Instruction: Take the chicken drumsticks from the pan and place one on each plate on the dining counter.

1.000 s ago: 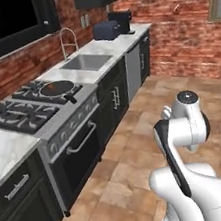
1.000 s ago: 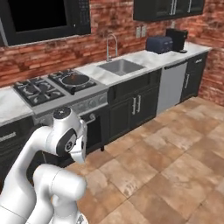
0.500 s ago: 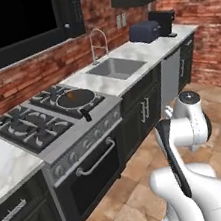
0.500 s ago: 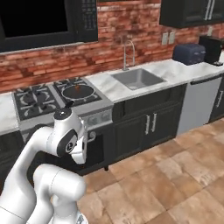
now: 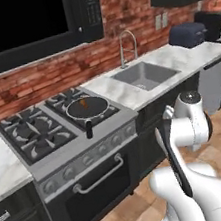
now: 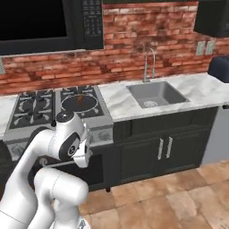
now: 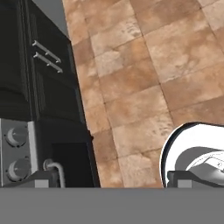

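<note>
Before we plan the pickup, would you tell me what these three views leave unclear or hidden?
- Chicken drumsticks: an orange speck inside the pan in both base views, too small to count.
- Gripper: the hand view's bottom band covers most of the finger tips.
- Oven door: partly behind the arm in the right base view.

Gas stove (image 5: 32, 132), black grates, knob row on steel front; oven door (image 5: 95, 196) below, bar handle. Steel sink (image 5: 145, 75) set in marble worktop (image 5: 185, 55), curved faucet (image 5: 125, 44) behind. Microwave (image 5: 27, 19) above stove. Red brick wall (image 6: 147, 27). Dark toaster (image 5: 186, 33) far right. Dark cabinets (image 6: 165, 147), tiled floor (image 7: 144, 87).
</note>
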Controlling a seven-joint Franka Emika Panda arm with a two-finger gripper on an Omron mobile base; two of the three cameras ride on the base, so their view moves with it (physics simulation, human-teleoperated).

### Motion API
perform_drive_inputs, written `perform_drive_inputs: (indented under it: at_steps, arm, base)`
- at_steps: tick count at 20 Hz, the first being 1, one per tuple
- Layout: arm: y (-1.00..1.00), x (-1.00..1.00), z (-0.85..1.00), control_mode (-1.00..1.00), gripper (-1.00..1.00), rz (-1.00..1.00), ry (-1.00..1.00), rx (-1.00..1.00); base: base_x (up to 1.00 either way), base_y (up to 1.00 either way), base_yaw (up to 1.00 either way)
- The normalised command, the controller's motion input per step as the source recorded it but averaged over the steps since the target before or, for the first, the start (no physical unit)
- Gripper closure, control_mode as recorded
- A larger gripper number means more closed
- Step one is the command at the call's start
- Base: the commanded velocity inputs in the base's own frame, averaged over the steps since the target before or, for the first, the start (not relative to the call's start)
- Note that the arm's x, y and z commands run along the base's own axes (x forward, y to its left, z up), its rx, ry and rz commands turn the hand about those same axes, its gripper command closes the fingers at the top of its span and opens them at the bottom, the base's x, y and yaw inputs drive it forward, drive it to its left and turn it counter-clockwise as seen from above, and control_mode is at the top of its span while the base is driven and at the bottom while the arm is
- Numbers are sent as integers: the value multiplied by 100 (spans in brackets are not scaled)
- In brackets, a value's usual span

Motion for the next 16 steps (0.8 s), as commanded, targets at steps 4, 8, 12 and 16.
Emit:
perform_drive_inputs:
  at_steps: [4, 8, 12, 16]
  arm:
    - [0, 0, 0, 100, -100, 0, 0, 0]
    - [0, 0, 0, 100, -100, 0, 0, 0]
    - [0, 0, 0, 100, -100, 0, 0, 0]
    - [0, 0, 0, 100, -100, 0, 0, 0]
  base:
    - [31, -29, 49]
    - [32, -32, 50]
    - [60, -57, 40]
    - [70, -71, 33]
